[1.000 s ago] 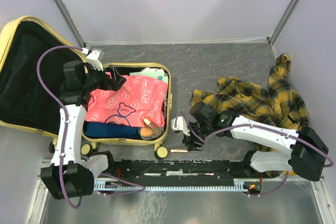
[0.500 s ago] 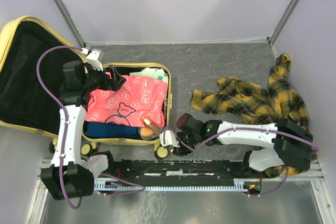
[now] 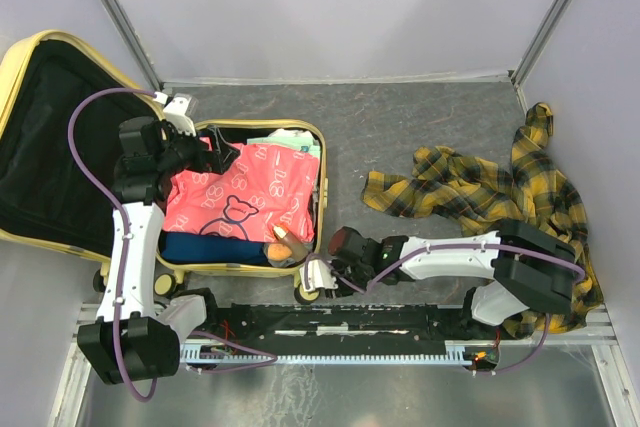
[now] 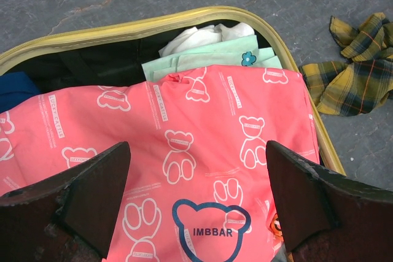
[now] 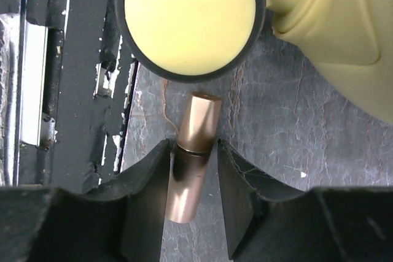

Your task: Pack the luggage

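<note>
Two grippers, well apart from each other. Left gripper [image 4: 198,148]: hangs over the open luggage [image 3: 322,175], jaws spread wide and holding nothing, straight above a pink bear-print top [image 4: 184,121] lying uppermost inside. Beyond the top, folded pale green cloth [image 4: 209,62] against the far rim; at the near edge, dark blue cloth [image 3: 205,247]. Luggage itself: on the table [image 3: 420,117] at left, lid [image 3: 40,137] thrown back against the left wall, black lining showing. Right gripper [image 5: 193,151]: down low on the table, just off the luggage's near right corner, beside a yellow wheel [image 5: 190,19]. Straddles a bronze tube [image 5: 202,115] lying flat on the grey surface, one finger [image 5: 147,188] close against each side of it, the tube's free end pointing at the wheel. Not clamped firm, only flanking; whether closing: cannot tell. Well to the right, apart from both grippers, a yellow plaid shirt [image 3: 470,192] crumpled on the table.
</note>
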Controlling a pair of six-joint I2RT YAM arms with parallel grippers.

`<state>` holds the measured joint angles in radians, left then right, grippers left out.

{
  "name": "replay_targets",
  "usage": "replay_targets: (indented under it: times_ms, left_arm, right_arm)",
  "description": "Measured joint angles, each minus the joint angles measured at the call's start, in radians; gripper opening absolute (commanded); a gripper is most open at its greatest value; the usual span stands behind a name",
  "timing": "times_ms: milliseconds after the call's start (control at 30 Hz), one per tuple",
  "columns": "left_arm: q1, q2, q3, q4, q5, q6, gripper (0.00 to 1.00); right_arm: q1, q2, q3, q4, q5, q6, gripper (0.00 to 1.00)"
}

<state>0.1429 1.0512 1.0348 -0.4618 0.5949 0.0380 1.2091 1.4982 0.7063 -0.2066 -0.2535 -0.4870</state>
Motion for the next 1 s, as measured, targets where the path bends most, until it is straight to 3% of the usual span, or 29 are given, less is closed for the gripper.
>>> replay_targets:
  times_ms: [133, 200, 400, 600, 800, 1000]
  left_arm:
    - [0.0, 0.0, 0.0, 0.0, 0.0, 0.0, 0.96]
    - [0.0, 0.0, 0.0, 0.0, 0.0, 0.0, 0.96]
    - [0.0, 0.0, 0.0, 0.0, 0.0, 0.0, 0.96]
    - [0.0, 0.003, 0.0, 0.0, 0.0, 0.0, 0.96]
    - [0.0, 0.003, 0.0, 0.001, 0.0, 0.0, 0.96]
    - [0.0, 0.011, 0.002, -0.001, 0.0, 0.0, 0.96]
  right_arm:
    - [0.0, -0.003, 0.0, 0.001, 0.026, -0.024, 0.16]
    - [0.002, -0.019, 0.0, -0.024, 0.035, -0.03, 0.12]
    - [-0.008, -0.183, 0.05, -0.189, 0.023, -0.016, 0.08]
    - [-0.078, -0.283, 0.226, -0.274, -0.018, 0.048, 0.03]
    - [-0.164, -0.131, 0.447, -0.272, -0.019, 0.254, 0.03]
    - [-0.172, 0.026, 0.516, -0.184, -0.011, 0.452, 0.03]
